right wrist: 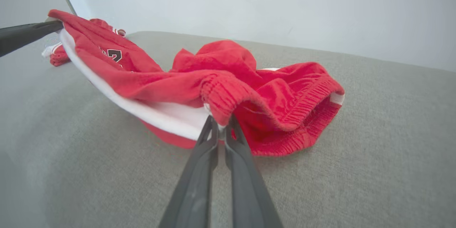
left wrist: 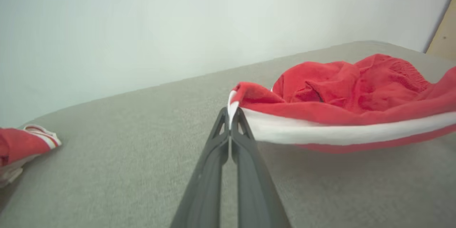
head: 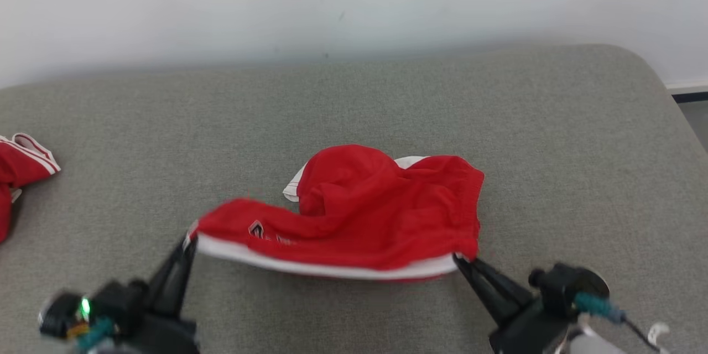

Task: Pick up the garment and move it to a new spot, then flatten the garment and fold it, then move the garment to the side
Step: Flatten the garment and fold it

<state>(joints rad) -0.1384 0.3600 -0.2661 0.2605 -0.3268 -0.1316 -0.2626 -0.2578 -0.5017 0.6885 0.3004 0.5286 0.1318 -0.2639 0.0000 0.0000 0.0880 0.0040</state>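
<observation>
garment: red knit cloth, matt, with a fine mesh texture seen on the upper folds. waistband is ribbed and gathered. hem stripe: white cloth, smoother, matt. support surface is covered in grey woven fabric, matt and slightly coarse. Fingers of left gripper and right gripper: dark grey, plastic by the look, smooth with a faint satin sheen. wall: white, smooth, matt. second cloth item: the same red-and-white fabric is seen.

garment mid-front on surface, second garment at left edge
</observation>
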